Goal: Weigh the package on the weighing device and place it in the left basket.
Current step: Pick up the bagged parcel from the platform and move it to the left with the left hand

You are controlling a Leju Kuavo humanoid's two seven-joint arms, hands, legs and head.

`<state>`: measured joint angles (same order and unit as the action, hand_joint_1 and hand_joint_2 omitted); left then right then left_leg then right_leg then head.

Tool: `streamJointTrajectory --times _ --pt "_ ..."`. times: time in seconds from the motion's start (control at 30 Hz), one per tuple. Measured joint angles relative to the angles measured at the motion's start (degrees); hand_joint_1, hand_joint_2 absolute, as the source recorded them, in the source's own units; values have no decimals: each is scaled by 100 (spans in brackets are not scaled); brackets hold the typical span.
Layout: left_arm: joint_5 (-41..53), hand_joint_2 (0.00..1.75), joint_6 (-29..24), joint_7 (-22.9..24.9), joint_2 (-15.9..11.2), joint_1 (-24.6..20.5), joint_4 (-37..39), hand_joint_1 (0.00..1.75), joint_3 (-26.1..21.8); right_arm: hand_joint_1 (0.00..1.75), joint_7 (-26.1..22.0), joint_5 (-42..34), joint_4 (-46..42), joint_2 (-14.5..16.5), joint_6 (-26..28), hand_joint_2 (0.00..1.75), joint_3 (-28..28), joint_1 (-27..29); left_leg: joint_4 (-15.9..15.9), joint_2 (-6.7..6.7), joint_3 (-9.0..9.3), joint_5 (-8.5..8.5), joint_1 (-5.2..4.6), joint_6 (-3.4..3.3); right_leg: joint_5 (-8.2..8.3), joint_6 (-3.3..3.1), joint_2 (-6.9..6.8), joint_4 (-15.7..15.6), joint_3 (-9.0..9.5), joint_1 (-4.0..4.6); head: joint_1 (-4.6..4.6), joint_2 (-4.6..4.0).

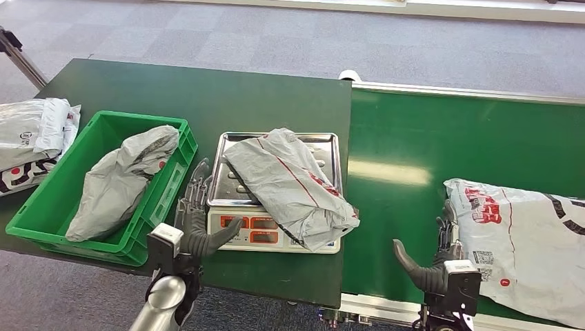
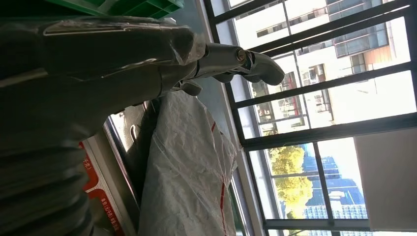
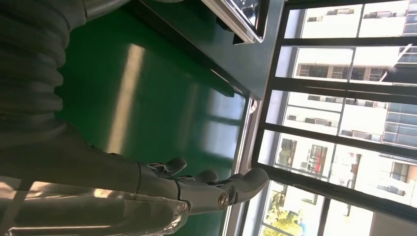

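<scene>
A grey package (image 1: pixel 290 185) is laid across the metal tray of the scale (image 1: pixel 274 232) in the middle of the head view, and another grey bag (image 1: pixel 121 181) is seen inside the green basket (image 1: pixel 48 219) at the left. The left hand (image 1: pixel 196 217) is held between basket and scale with fingers spread and nothing gripped. The right hand (image 1: pixel 433 258) is held open at the lower right, just beside a big bag (image 1: pixel 524 241) on the green belt (image 1: pixel 400 172).

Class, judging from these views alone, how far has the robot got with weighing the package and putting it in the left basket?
Done: a grey package lies on the weighing device, and another package already sits in the green basket. In hand: nothing is gripped; the left robot hand is open beside the scale, the right robot hand open on the belt. Left: lifting the weighed package into the basket.
</scene>
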<state>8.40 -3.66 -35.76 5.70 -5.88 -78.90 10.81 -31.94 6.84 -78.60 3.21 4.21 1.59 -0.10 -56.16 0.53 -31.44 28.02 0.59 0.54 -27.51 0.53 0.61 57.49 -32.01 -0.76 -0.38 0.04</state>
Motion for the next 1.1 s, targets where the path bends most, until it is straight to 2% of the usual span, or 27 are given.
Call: streamJointTrajectory --times 0.23,0.5,0.7,0.93,1.1 --pt "1245 175 -136 352 25 -518 253 0 156 0 90 238 0 170 -136 175 -38 9 0 1 0 -2 0 0 1 0 0 0 2 0 0 0" --pt "1444 175 -85 424 41 -893 525 0 216 0 120 291 -1 261 -197 175 -101 8 -1 1 -1 -1 0 -1 1 0 0 0 -1 0 -1 0" --pt "1542 175 237 502 32 -1337 933 0 307 0 155 342 -2 305 -323 175 -139 6 -1 -1 -1 -2 0 -1 2 0 1 0 1 0 0 0" --pt "1612 175 458 581 9 -1611 1244 0 375 0 163 389 -2 320 -386 175 -164 -6 -1 1 -2 -2 0 0 1 0 0 0 0 0 0 0" --pt "1692 175 811 668 -62 -2038 1688 0 409 0 174 411 13 324 -427 175 -168 -91 -1 0 -2 -3 0 -1 3 -1 0 0 0 0 -1 0"
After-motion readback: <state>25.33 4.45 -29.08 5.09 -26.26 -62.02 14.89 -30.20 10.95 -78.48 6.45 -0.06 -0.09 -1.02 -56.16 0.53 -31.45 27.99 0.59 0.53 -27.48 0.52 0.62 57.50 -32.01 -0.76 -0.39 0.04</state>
